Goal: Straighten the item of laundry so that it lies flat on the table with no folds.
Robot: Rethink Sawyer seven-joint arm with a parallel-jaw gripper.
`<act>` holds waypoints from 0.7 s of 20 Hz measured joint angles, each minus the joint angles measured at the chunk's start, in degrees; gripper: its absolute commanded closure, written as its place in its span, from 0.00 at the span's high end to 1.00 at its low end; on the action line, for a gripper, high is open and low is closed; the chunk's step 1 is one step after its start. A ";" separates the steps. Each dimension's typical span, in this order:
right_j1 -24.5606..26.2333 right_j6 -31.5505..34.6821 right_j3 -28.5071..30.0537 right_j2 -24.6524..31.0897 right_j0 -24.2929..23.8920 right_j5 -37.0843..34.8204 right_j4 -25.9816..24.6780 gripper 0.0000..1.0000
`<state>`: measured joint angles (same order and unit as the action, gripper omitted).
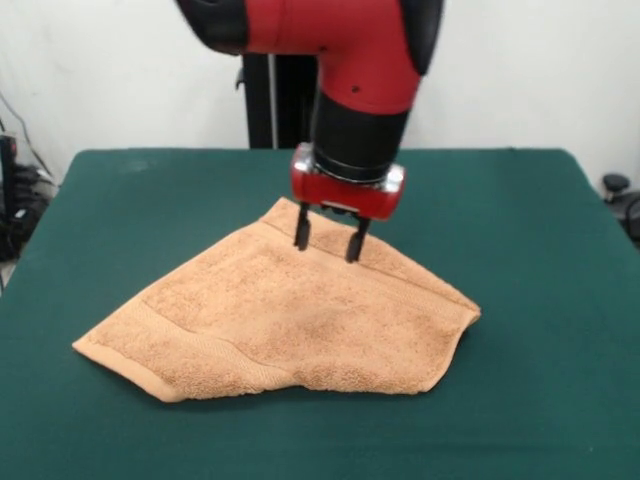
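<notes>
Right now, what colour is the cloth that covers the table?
Dark green; the table shows best in the front view, around the towel.

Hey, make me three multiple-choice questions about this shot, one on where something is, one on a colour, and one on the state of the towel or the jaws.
1. Where is the gripper?
A. Over the towel's far edge
B. Over bare table beside the towel
C. Over the towel's near left corner

2. What colour is the table cloth?
A. Grey
B. Dark green
C. Blue

3. How does the hand towel lie?
A. Rolled into a tube
B. Spread as a full rectangle
C. Folded over, in an irregular shape

Answers:
1 A: the two black fingers hang at the towel's far edge, jaws apart.
2 B: the cloth around the towel is dark green.
3 C: the outline is skewed, with a layer folded across and one ribbed band showing at the near left.
</notes>
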<state>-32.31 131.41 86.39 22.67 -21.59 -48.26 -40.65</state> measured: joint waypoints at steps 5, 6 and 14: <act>0.48 0.00 -0.04 -0.07 4.23 2.46 -2.39 1.00; 0.70 0.00 -0.10 -0.07 4.77 2.79 -2.61 1.00; 3.84 0.00 -0.52 -0.61 8.05 4.78 -4.16 1.00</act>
<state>-28.48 131.41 85.86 22.06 -13.54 -43.48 -44.81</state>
